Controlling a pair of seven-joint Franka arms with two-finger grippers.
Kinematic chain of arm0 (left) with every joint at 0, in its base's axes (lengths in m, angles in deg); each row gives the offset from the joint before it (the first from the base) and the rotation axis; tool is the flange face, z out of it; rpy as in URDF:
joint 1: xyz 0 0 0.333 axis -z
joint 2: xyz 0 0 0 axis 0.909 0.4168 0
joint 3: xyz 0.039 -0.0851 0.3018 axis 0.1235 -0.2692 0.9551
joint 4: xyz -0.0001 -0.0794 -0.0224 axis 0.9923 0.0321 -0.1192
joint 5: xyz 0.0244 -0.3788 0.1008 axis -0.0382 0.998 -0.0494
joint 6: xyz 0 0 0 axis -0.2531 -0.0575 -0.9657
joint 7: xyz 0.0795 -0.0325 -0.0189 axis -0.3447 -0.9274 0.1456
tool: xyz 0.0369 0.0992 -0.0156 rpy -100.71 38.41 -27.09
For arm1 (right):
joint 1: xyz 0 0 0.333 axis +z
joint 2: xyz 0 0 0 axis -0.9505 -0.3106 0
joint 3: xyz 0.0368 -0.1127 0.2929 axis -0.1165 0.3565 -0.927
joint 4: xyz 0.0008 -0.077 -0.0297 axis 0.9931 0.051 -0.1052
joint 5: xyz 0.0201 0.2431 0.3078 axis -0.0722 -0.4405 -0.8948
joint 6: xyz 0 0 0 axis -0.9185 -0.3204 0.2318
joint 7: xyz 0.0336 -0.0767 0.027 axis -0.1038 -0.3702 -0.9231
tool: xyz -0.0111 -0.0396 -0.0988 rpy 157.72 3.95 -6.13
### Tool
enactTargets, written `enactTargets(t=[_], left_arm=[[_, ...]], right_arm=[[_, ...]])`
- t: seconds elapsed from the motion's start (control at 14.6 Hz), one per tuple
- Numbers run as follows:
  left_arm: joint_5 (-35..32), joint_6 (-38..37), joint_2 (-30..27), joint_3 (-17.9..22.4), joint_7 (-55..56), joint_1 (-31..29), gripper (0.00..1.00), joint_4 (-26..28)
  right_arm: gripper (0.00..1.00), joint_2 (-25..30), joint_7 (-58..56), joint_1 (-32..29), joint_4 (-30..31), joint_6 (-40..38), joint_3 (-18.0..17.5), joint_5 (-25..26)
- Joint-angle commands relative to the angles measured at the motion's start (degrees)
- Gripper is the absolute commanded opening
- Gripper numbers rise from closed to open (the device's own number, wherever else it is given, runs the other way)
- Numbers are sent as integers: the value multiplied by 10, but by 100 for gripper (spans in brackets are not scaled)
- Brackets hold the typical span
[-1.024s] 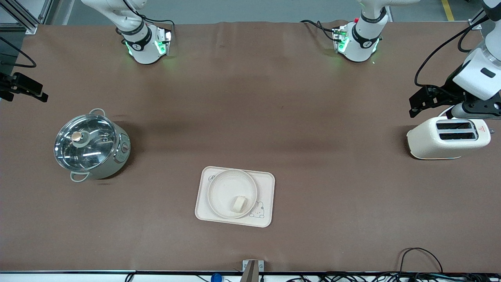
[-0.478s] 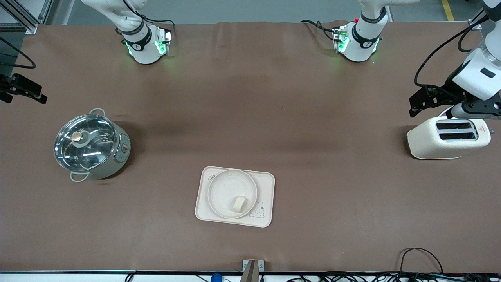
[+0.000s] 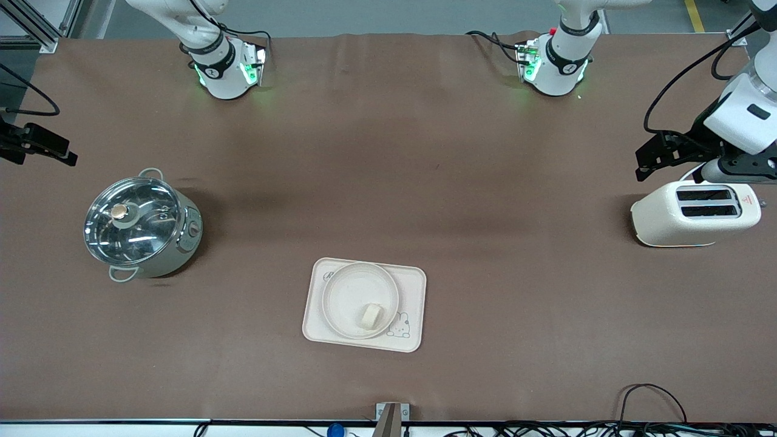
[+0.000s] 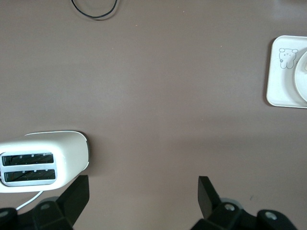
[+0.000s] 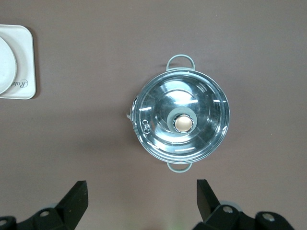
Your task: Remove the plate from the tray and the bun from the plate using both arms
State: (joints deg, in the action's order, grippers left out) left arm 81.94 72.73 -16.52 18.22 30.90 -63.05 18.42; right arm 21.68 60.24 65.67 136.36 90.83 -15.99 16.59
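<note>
Brown matte covering lies over the whole counter [image 3: 388,182], smooth with a few soft folds. In the front view, the cream rectangular tray [image 3: 413,291] with rounded corners lies near the camera's edge of the counter, about midway between the two arms' ends. The round plate [image 3: 349,291] with a raised rim sits on the tray, and the small pale bun [image 3: 371,315] lies on the plate, at its nearer part, beside a little rabbit drawing [image 3: 399,326]. A steel pot [image 3: 141,224] with a glass lid and a brass-coloured knob stands toward the right arm's end. A glossy cream toaster [image 3: 695,213] with two slots and a small red warning label stands toward the left arm's end. The left tool [image 3: 652,158] hangs over the counter beside the toaster. The right tool [image 3: 36,145] hangs over the counter's edge, near the pot.

In the left wrist view, the left tool [image 4: 144,196] has its black fingers wide apart, holding nothing; the toaster [image 4: 43,160] and a tray [image 4: 283,91] corner show below.

In the right wrist view, the right tool [image 5: 142,199] is likewise spread apart and holds nothing, above the pot [image 5: 181,120]. On the tray [image 5: 21,72] corner the letters "Rabb" can be read.
</note>
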Motion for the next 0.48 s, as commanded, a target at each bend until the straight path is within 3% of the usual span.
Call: enactTargets(t=[0.0, 0.41], left_arm=[[0, -14, 3, 1, -7, -7, 100, -11], [1, -16, 3, 1, -9, -8, 100, -10]], right_arm=[[100, 5, 10, 3, 0, -12, -9, 0], [100, 5, 9, 10, -2, -10, -9, -2]])
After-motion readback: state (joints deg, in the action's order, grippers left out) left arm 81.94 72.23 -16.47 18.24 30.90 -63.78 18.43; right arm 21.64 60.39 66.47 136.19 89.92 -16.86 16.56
